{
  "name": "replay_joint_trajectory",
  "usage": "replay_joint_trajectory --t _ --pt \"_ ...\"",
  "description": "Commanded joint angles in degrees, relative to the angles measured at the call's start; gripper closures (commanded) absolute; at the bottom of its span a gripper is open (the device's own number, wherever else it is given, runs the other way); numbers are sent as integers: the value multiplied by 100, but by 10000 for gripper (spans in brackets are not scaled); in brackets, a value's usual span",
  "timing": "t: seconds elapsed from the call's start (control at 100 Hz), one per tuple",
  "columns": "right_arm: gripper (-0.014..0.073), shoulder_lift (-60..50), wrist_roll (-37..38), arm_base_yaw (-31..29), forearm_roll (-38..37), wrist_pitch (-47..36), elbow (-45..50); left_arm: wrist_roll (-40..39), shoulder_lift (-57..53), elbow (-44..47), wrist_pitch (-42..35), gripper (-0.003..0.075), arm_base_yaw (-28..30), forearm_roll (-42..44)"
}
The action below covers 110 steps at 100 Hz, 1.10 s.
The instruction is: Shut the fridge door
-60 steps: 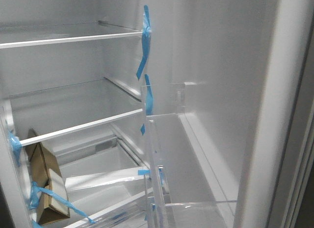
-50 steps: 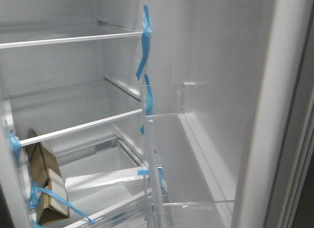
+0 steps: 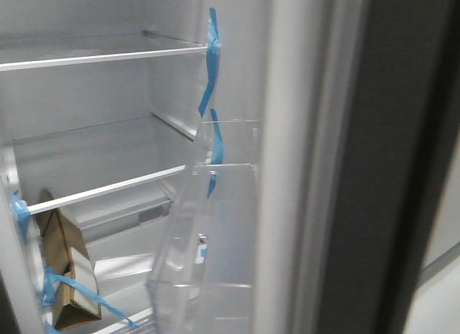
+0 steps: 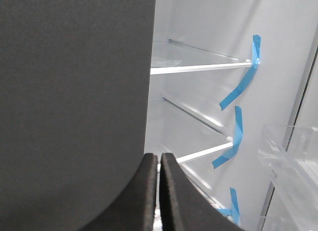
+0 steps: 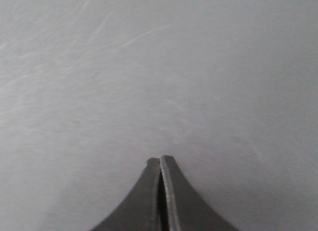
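Note:
The fridge door (image 3: 388, 169) stands partly open at the right of the front view. Its dark grey outer face, pale edge seal (image 3: 295, 176) and a clear door bin (image 3: 208, 233) show. My right gripper (image 5: 160, 161) is shut and empty, its tips close to or against a flat grey surface (image 5: 149, 67) that fills the right wrist view, seemingly the door's outer face. My left gripper (image 4: 159, 159) is shut and empty, pointing into the fridge interior, with the door bin (image 4: 293, 156) off to one side. Neither gripper shows in the front view.
Inside the fridge are glass shelves (image 3: 108, 57) with blue tape strips (image 3: 210, 61) and a cardboard box (image 3: 68, 276) taped at the lower left. A dark grey flat panel (image 4: 74, 92) stands close beside my left gripper.
The door has swung toward the fridge. Its bin and pale edge moved left, and the dark outer face now shows at the right.

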Motion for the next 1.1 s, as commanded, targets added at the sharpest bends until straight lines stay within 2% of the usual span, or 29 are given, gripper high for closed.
replay_joint_trajectory --t 0.0,0.17,0.38,0.7,0.86,1.09 --pt "665 117 -121 429 45 -287 -368 -11 -129 231 -476 740 -21 -36" --pt "665 565 -121 1221 -427 -842 -771 -11 -129 231 -476 740 -21 -36" --pt "665 1270 -121 1959 -1104 -1151 -1461 -11 -129 231 -476 740 -21 -36" --pt "665 2419 -121 2860 -2360 -1732 -2561 -11 -129 231 -476 740 -21 -36" --pt "665 3120 -121 3161 -3264 -2068 -3189 -11 -129 231 -476 740 -21 -36" --pt "665 4137 191 3198 -4379 -2198 -4239 -11 -129 231 -476 740 -21 -36"
